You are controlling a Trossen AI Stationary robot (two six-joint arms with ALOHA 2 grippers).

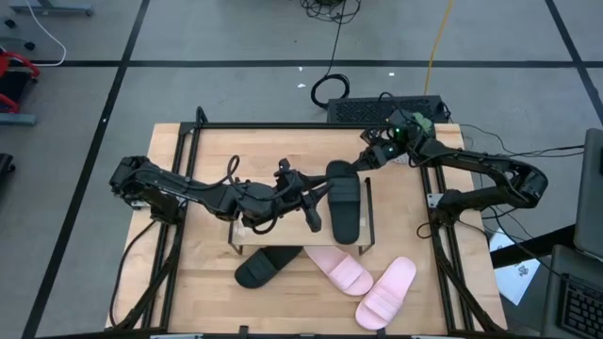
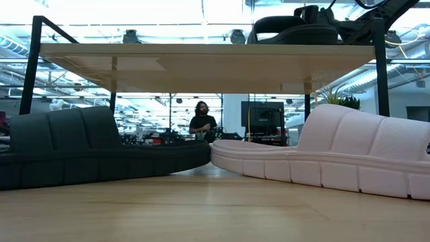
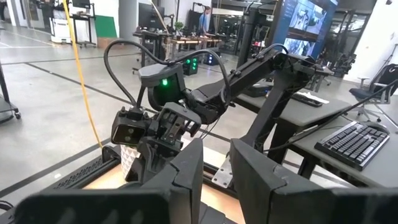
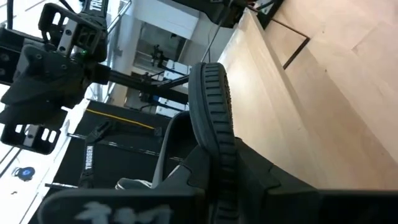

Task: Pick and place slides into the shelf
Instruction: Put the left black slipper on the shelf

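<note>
Right gripper (image 4: pixel 214 168) pinching the edge of 1 black slide (image 4: pixel 211 118).

The slide's ribbed rim rises from between the 2 dark fingers (image 4: pixel 261 180), edge-on. The shelf (image 4: pixel 311 106), its light wooden board, spreads toward 2 o'clock. At 10 o'clock the left arm's gripper (image 4: pixel 46 74) hangs, well apart from the slide.
</note>
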